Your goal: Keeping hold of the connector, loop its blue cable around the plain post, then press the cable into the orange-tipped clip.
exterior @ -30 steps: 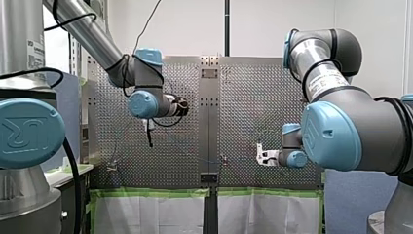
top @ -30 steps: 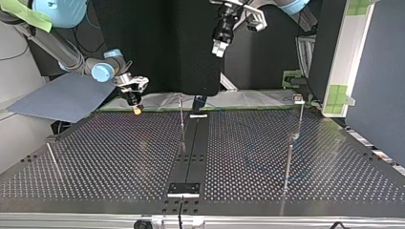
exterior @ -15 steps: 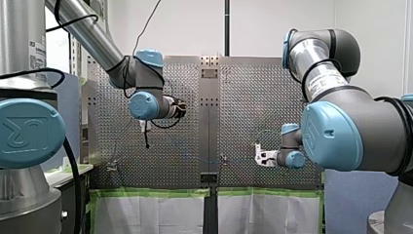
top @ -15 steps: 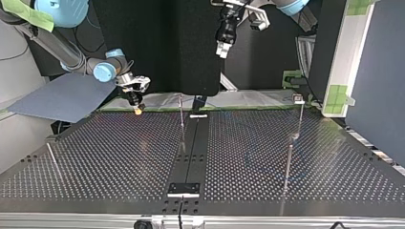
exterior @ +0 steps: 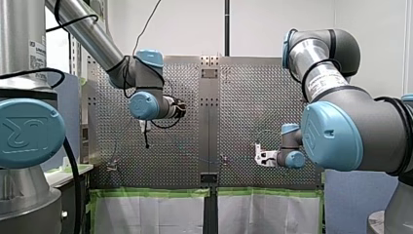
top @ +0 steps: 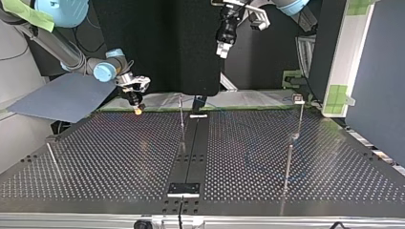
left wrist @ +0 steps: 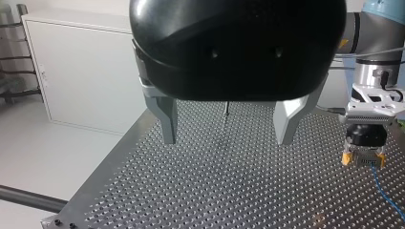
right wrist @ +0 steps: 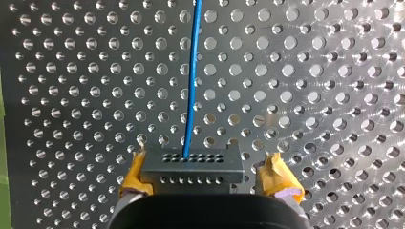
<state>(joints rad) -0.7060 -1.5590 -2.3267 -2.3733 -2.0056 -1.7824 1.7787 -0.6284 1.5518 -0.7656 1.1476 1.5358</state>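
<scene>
Reading the top view from its left: working with my right pincer [top: 137, 107], pinching the connector [right wrist: 191, 167] between the yellow pads [right wrist: 279, 183] and hovering low over the worktop [top: 119, 157], near the edge farthest from that camera. Trailing the blue cable [right wrist: 192, 76] straight ahead from the connector across the perforated surface. Judging the step as carrying the cable toward the looping, not yet wrapping anything.

Passing to the middle: aiming next for the thin post [top: 182, 119], calling for a sweep around it without loosening the pinch.

Further right and high up: holding my left pincer [left wrist: 226, 137] spread wide, gripping nothing, well above the worktop.

At the right: noting another post [top: 300, 114] with a small head, possibly the clip, though too small for telling any orange tip.

Finding no container in any view.
</scene>
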